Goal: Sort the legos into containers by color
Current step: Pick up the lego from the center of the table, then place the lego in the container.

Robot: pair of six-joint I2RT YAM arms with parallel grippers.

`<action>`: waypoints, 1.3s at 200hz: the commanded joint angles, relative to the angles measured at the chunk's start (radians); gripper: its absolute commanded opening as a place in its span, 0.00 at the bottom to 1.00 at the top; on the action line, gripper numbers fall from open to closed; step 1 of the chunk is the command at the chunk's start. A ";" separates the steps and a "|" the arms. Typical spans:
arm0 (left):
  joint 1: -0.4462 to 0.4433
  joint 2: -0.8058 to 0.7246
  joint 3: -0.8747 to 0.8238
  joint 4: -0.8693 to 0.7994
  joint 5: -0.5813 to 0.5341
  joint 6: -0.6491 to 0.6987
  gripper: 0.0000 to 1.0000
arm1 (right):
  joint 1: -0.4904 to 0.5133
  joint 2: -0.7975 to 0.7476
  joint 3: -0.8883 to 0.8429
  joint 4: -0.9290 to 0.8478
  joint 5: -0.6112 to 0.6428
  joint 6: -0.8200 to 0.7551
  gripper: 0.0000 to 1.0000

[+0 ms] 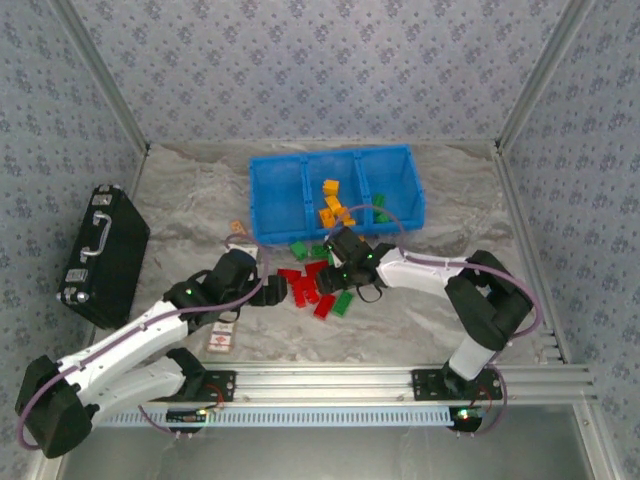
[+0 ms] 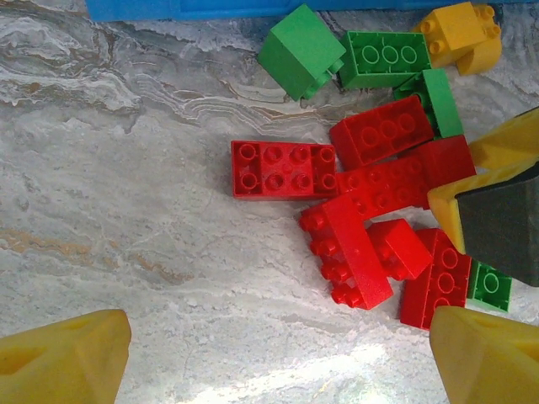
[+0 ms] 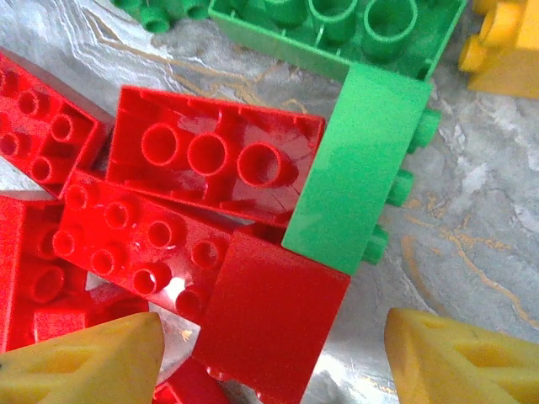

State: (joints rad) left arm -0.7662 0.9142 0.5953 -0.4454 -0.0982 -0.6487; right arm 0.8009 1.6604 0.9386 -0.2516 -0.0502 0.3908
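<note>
The legos (image 1: 315, 285) lie in a loose pile of red and green bricks on the marble table, just in front of the blue bin (image 1: 272, 200). The bin's middle compartment holds orange-yellow bricks (image 1: 333, 208) and its right one holds green bricks (image 1: 380, 208). My left gripper (image 2: 278, 362) is open over bare table, just left of the red bricks (image 2: 282, 168). My right gripper (image 3: 274, 362) is open, and its fingers (image 3: 84, 362) straddle a smooth red brick (image 3: 269, 320) without touching it. A green brick (image 3: 362, 168) lies on its side just beyond.
A black hard case (image 1: 105, 255) lies at the left. A printed card (image 1: 222, 340) sits by the left arm, and a small tan tile (image 1: 237, 226) lies left of the bin. The right gripper's yellow finger (image 2: 497, 168) reaches into the pile from the right.
</note>
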 commanded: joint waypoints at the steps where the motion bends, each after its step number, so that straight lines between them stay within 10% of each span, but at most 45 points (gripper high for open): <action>1: -0.005 -0.005 0.012 -0.009 -0.017 -0.005 0.92 | -0.009 0.017 0.041 0.020 0.009 0.017 0.71; 64: -0.005 -0.018 0.008 -0.021 -0.031 0.001 0.92 | -0.012 0.095 0.092 -0.011 -0.016 0.000 0.68; 168: -0.002 -0.005 0.031 -0.021 -0.050 0.020 0.93 | -0.028 0.070 0.079 -0.052 0.000 -0.008 0.34; 260: 0.138 -0.118 0.080 -0.097 -0.019 0.087 0.95 | -0.033 0.081 0.406 -0.179 -0.029 -0.101 0.31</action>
State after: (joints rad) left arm -0.6537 0.8230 0.6479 -0.4984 -0.1413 -0.5957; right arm 0.7753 1.7184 1.2125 -0.3908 -0.0601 0.3504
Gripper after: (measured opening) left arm 0.944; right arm 0.312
